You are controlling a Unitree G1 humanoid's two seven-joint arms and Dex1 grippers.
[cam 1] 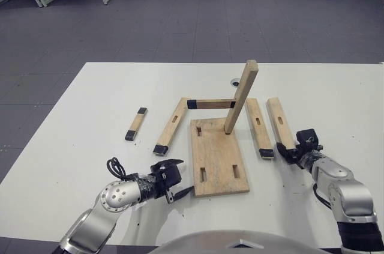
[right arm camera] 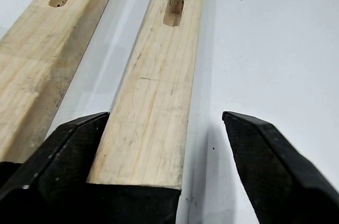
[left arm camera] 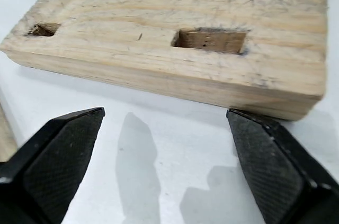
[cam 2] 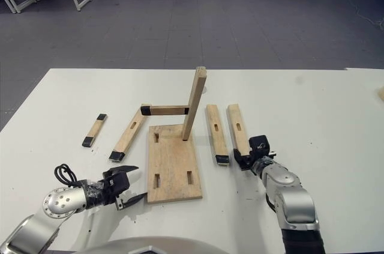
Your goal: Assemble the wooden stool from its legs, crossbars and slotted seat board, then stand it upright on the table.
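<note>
Right tool [right arm camera: 165, 114] spread wide, straddling the capped near end of the outer leg [right arm camera: 159, 70], not yet pinching. Left tool [left arm camera: 165, 112] spread too, the board [left arm camera: 185, 1] just ahead of its tips, flat on the counter [cam 1: 90, 116]. Beyond it, the upright leg [cam 1: 241, 95] stands in a far slot. Best play, I'd say: close squarely on the leg's sides, lift level, tip it over a free slot while left steadies the board.

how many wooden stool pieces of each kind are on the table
seat board: 1
legs: 4 (1 upright on the seat board, 3 lying flat)
crossbars: 2
total: 7
</note>
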